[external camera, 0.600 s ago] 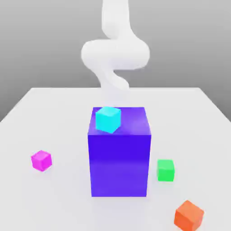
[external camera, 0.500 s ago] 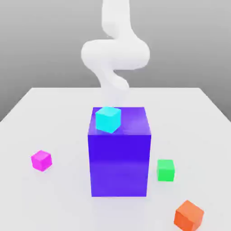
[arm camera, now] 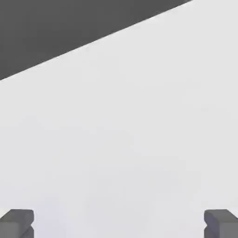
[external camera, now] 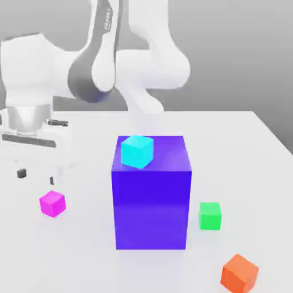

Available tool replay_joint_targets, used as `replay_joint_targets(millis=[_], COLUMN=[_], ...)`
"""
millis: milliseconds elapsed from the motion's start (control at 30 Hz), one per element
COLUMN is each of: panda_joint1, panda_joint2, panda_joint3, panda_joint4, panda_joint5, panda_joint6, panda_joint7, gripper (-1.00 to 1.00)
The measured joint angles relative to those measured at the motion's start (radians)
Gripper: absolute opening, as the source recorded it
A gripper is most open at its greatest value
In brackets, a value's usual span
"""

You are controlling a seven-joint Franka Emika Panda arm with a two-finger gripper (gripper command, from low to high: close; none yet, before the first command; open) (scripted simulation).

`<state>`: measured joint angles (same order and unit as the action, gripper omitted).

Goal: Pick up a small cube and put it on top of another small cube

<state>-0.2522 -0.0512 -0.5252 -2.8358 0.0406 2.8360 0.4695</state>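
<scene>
A white robot arm reaches in from the upper left of the exterior view, its hand (external camera: 38, 172) released and empty, fingers spread wide above the white counter (external camera: 80, 252). The small pink cube (external camera: 52, 204) sits at lower left, just below the hand and not touched. The small green cube (external camera: 210, 216) sits right of centre, beside a tall blue block (external camera: 151, 206) topped by a cyan cube (external camera: 137, 151). An orange cube (external camera: 239, 273) lies at lower right. A good grasp likely means centring the spread fingers over the pink cube before lowering.
</scene>
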Motion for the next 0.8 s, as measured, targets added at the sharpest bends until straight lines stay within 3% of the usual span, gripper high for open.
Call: replay_joint_targets(millis=[133, 300, 667, 700, 800], panda_joint1=[-0.061, -0.086, -0.364, -0.391, -0.391], panda_joint2=[0.084, 0.161, 0.329, 0.341, 0.341], panda_joint3=[0.000, 0.070, 0.413, 0.443, 0.443], panda_joint4=[-0.029, -0.013, 0.025, 0.027, 0.027], panda_joint5=[-0.001, 0.106, 0.361, 0.373, 0.372], panda_joint6=[0.069, 0.126, 0.249, 0.258, 0.258], panda_joint7=[-0.025, -0.106, -0.295, -0.303, -0.303], gripper=[0.00, 0.00, 0.00, -1.00, -1.00])
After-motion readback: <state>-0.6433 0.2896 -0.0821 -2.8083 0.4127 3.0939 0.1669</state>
